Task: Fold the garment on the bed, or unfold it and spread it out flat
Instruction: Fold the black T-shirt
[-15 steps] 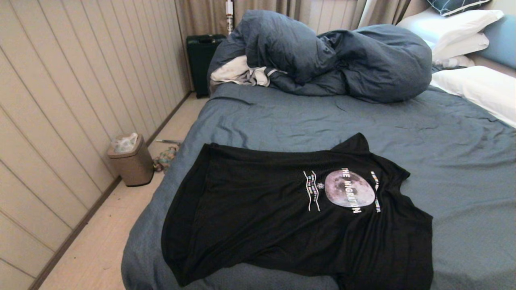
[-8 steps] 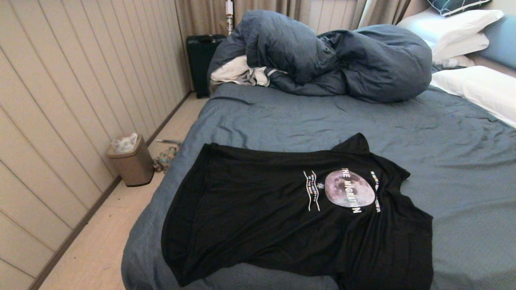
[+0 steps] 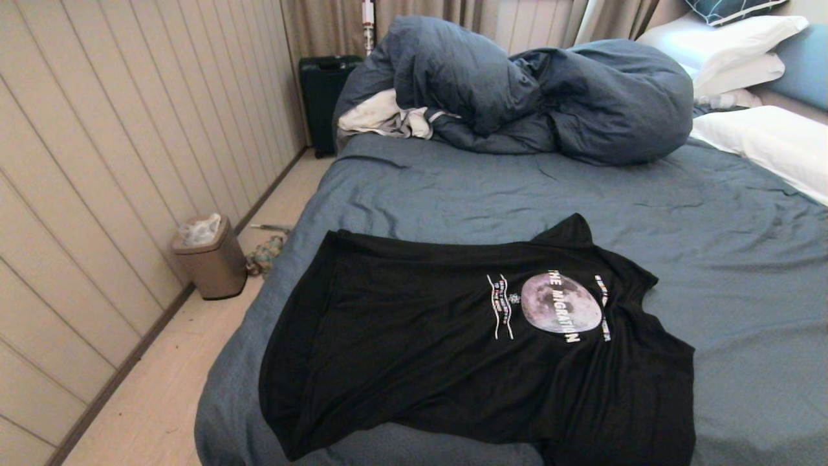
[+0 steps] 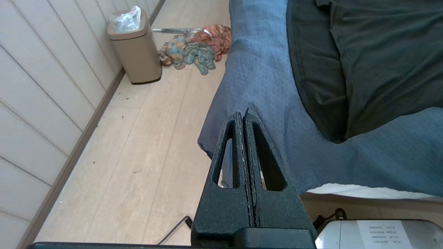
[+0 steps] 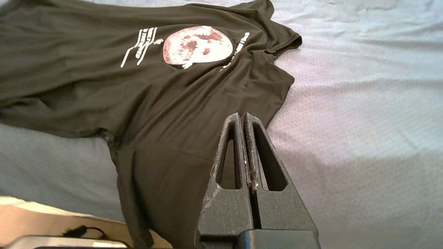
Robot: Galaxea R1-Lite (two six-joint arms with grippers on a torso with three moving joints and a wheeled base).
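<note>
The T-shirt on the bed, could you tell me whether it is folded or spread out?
Spread out, unfolded: the T-shirt lies print-up on the bed, rumpled, one sleeve hanging over the near edge.

left end effector (image 4: 243,116): matte black, rough-grained; two tapered fingers, each with a long triangular cut-out
left base: black block; pale grey housing with white label at 4 o'clock; thin black cable at 7 o'clock
right end effector (image 5: 244,117): same build, whitish scuffs along inner seam

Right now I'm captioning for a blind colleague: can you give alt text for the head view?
A black T-shirt with a moon print lies spread on a blue-sheeted bed, one sleeve hanging over the near side. A bunched duvet sits behind.
</note>
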